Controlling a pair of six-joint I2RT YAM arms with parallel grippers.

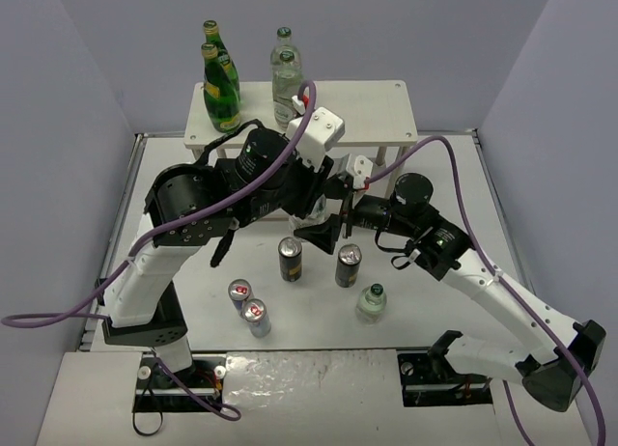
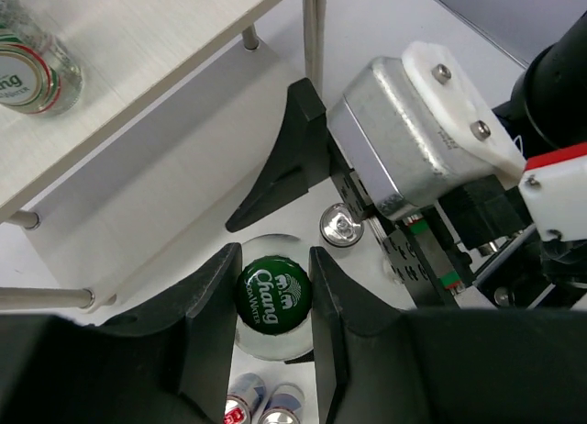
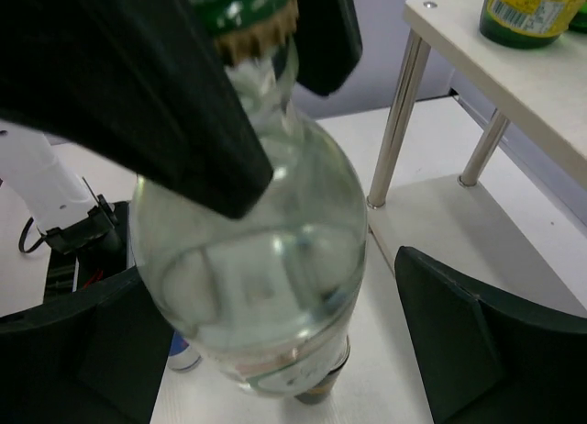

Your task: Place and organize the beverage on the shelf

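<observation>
At frame centre, the clear bottle (image 3: 266, 286) is pinched at its green cap (image 2: 272, 300) by the left hand (image 2: 273, 288) and flanked by the spread right hand (image 3: 275, 351)

Glossy clear bottle (image 3: 266, 286), matt black jaws, pale wood-grain shelf (image 1: 367, 108), shiny metal legs (image 3: 399, 121).

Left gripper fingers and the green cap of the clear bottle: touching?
Touching. The left wrist view shows the left gripper closed on the clear bottle, both fingers pressed against the green cap's sides, no gap.
</observation>
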